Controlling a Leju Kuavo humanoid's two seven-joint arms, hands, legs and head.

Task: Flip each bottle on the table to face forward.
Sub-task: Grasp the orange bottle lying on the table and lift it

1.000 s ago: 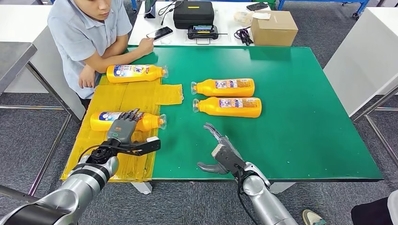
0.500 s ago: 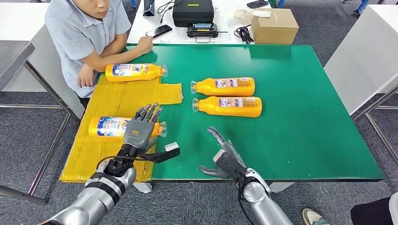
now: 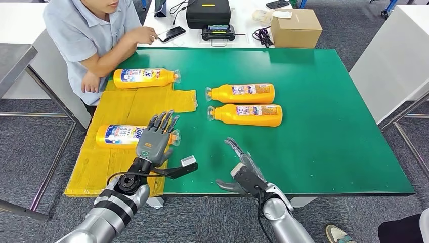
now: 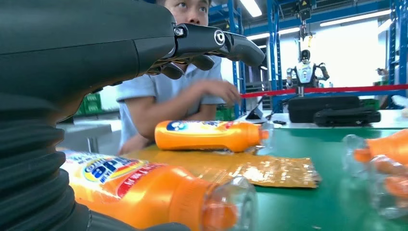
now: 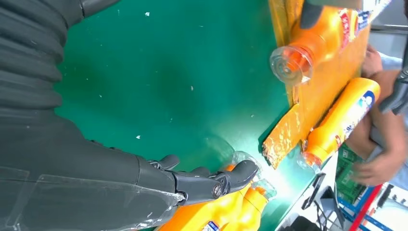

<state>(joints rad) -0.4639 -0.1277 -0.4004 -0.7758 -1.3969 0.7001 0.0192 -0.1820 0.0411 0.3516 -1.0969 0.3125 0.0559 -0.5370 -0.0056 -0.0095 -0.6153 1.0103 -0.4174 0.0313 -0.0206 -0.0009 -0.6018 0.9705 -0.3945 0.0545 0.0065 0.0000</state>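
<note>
Four orange bottles lie on their sides on a green table. Your left hand hovers at about 7 o'clock on the table, fingers spread and holding nothing, just above the neck end of the near bottle, which rests on a yellow sheet with its cap pointing toward 3 o'clock. Your right hand floats at about 6 o'clock near the front edge, fingers apart and empty.

To do this step well, bring the left hand down over the bottle's body rather than its narrow neck, wrap around the widest part, and roll it squarely so it does not skid on the sheet.

A second bottle lies at 10 o'clock beside a seated person; two more sit near the centre.

Compared with a second ago, your left hand has moved from over the near bottle's middle toward its cap and opened wider. The person's hand has left the table's corner.
</note>
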